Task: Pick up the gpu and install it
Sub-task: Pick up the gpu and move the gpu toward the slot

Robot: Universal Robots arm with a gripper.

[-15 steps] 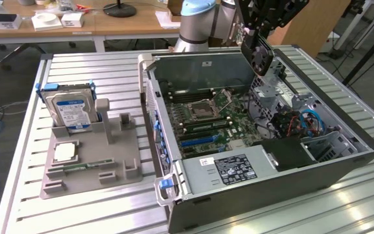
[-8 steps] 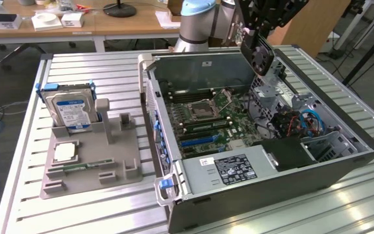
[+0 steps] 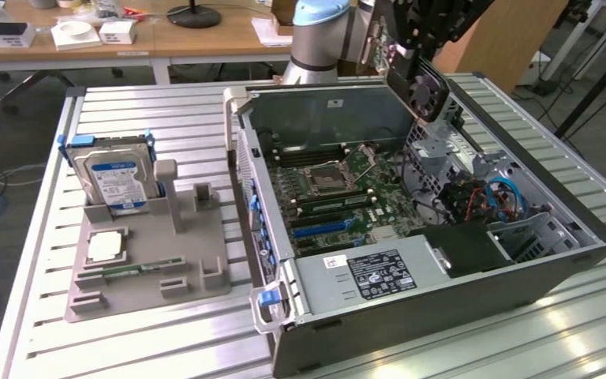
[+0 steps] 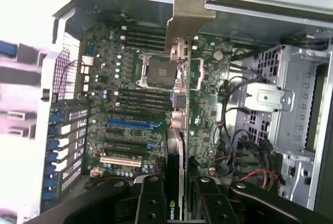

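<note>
1. My gripper (image 4: 178,198) was partly closed, clamped on the gpu (image 4: 175,151), held edge-on above the open case (image 3: 472,308) and its motherboard (image 4: 130,94).
2. I judged that a tilted card could miss the blue slot (image 4: 130,123) and jam.
3. Its bracket (image 4: 187,10) might catch the case wall.

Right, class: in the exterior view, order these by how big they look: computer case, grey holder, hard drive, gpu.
1. computer case
2. grey holder
3. hard drive and gpu: they look much alike. The gpu is tilted and partly covered by the gripper, so I won't rank them.
</note>
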